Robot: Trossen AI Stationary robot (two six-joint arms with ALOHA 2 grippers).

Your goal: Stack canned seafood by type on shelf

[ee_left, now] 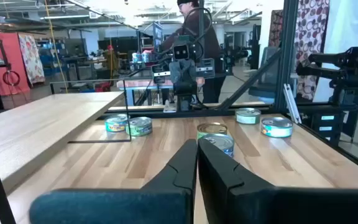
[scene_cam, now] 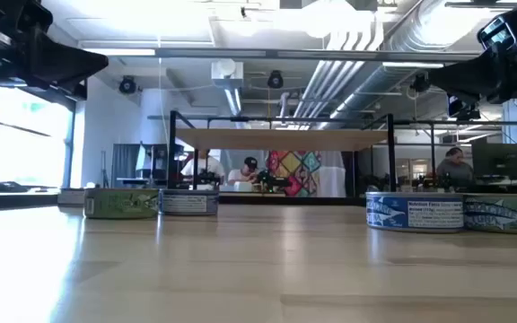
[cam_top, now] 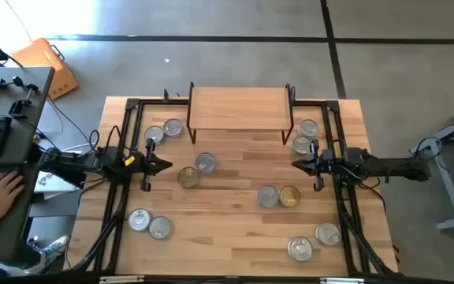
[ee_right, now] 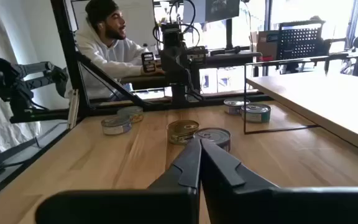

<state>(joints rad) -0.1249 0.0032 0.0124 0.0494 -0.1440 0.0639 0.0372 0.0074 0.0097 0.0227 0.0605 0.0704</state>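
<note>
The shelf (cam_top: pixel 240 107), a pale wood slab on thin black legs, sits at the table's (cam_top: pixel 235 237) top centre with nothing on it. Short round tins lie scattered over the grained wood below: a gold tin (cam_top: pixel 187 177) beside a silver tin (cam_top: pixel 205 163) left of centre, pairs at lower left and lower right. The left gripper (cam_top: pixel 166 164) at mid-left and the right gripper (cam_top: pixel 296 163) at mid-right are both pinched shut, empty, pointing inward.
</note>
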